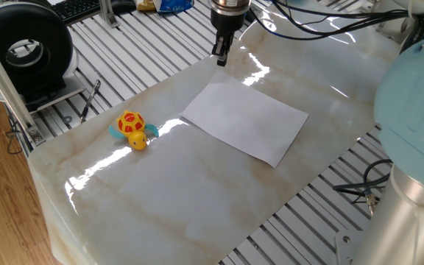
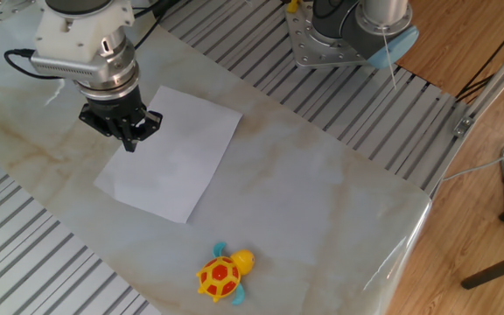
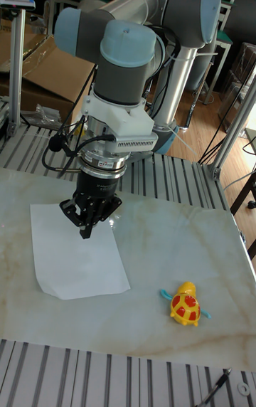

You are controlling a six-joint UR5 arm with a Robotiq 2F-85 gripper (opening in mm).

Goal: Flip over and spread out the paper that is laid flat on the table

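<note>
Plain white paper [image 1: 245,121] on a cream, tan-veined glossy table [image 1: 197,191]; yellow-and-red toy turtle [image 1: 132,129].

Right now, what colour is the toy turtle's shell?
Red-orange with yellow lines, on a yellow body with blue flippers: toy turtle. Clearest in the other fixed view.
</note>
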